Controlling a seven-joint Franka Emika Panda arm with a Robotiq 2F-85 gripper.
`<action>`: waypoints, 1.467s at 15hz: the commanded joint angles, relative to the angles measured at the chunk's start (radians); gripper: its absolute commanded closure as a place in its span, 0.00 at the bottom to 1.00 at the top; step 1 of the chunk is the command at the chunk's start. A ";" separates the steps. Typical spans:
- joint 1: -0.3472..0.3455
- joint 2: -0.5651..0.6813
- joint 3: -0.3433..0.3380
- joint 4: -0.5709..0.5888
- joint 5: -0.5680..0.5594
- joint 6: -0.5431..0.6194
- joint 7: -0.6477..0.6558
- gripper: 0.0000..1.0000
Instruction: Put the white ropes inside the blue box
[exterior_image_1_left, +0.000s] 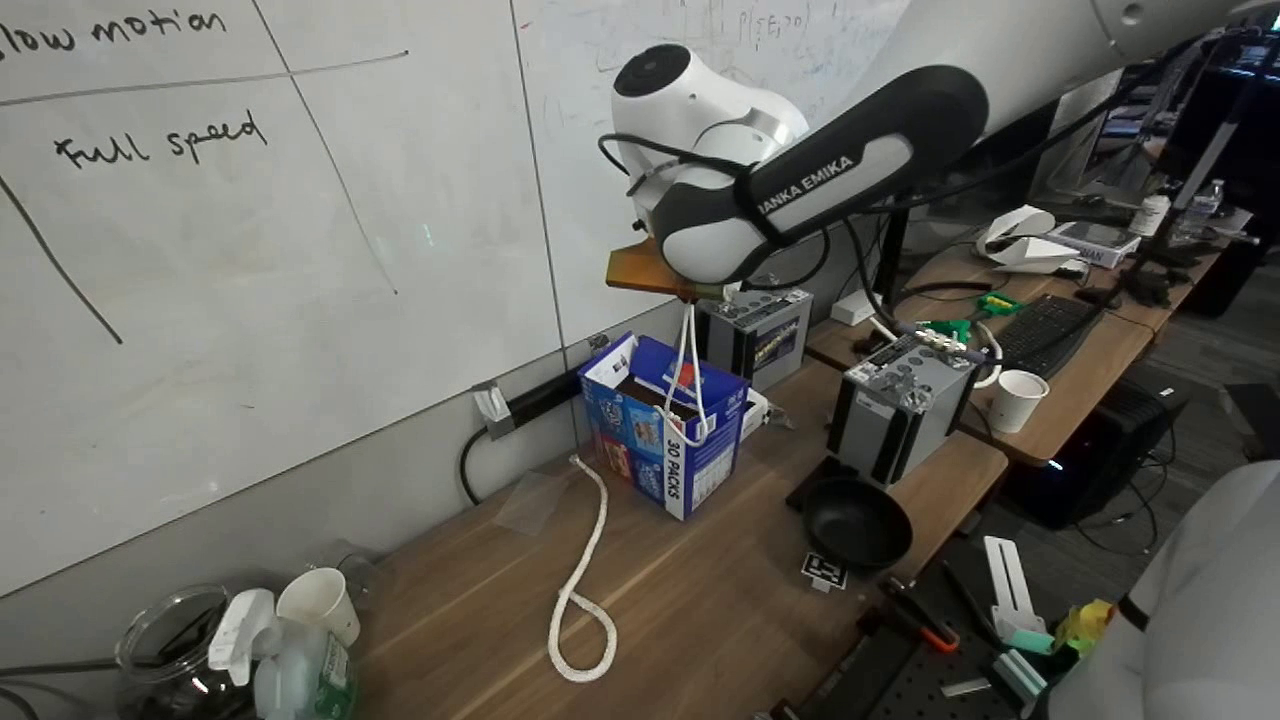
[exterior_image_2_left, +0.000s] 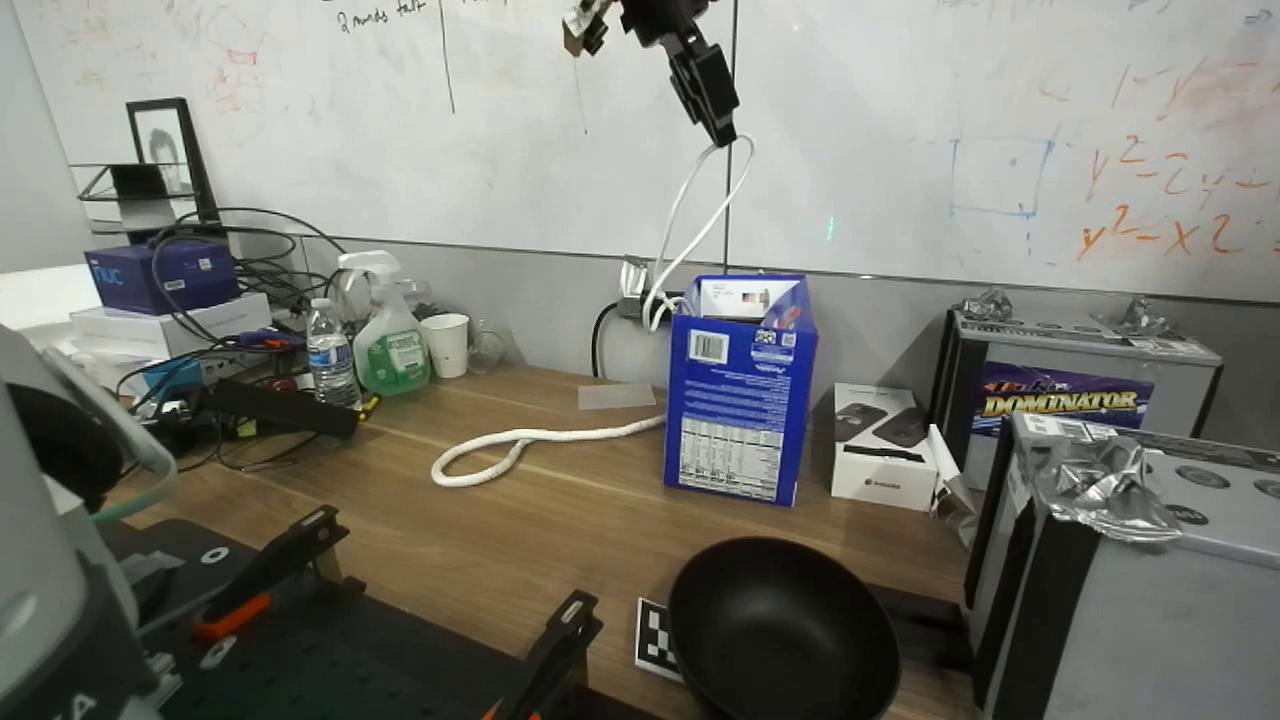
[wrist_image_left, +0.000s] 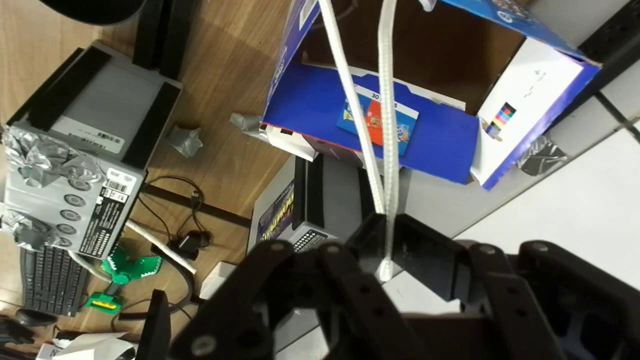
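Note:
My gripper is shut on a thin white rope, one of the white ropes; a bend of it pokes out past the finger pads. Two strands hang from the fingers into a long loop over the blue box, whose top is open with flaps up. In an exterior view the loop's lower bend shows against the outside of the printed carton, by the corner; whether any of it dips inside I cannot tell. A thicker white rope lies looped on the table, one end beside the box. The gripper stands above the carton.
Grey electronic units and a small white carton stand beside the box. A black pan sits nearer the robot. Along the wall are a spray bottle and a paper cup. The whiteboard rises close behind.

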 joint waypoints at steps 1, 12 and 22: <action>-0.045 0.128 0.001 0.083 0.063 0.051 -0.092 0.93; -0.061 0.376 -0.041 0.249 0.271 0.060 -0.336 0.93; -0.053 0.491 -0.079 0.335 0.392 0.047 -0.476 0.94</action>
